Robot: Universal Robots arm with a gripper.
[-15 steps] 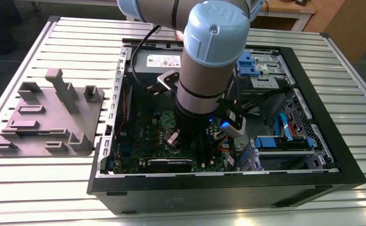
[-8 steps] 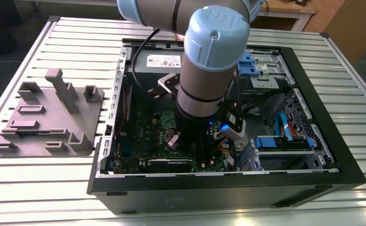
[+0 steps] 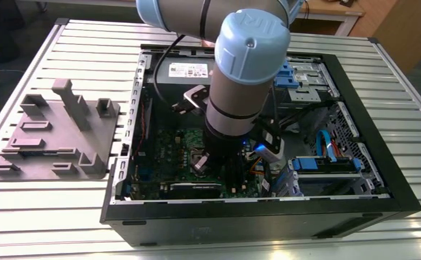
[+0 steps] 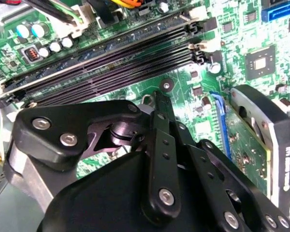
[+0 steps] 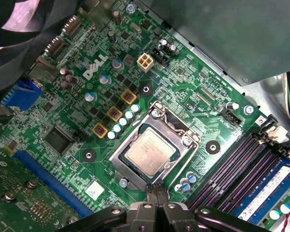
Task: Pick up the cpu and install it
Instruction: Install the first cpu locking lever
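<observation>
The cpu (image 5: 150, 151) has a silver-grey metal top with a dull, brushed sheen; the socket frame (image 5: 118, 154) is bright bare metal, and the circuit board (image 5: 193, 104) is glossy green laminate. The gripper (image 5: 156, 189) is black with a smooth satin finish, fastened with shiny metal screws (image 4: 69, 140). In the exterior view, the tray (image 3: 52, 141) is matt grey plastic, the table (image 3: 44, 216) is ribbed pale metal, and the case (image 3: 268, 219) is smooth black.
</observation>
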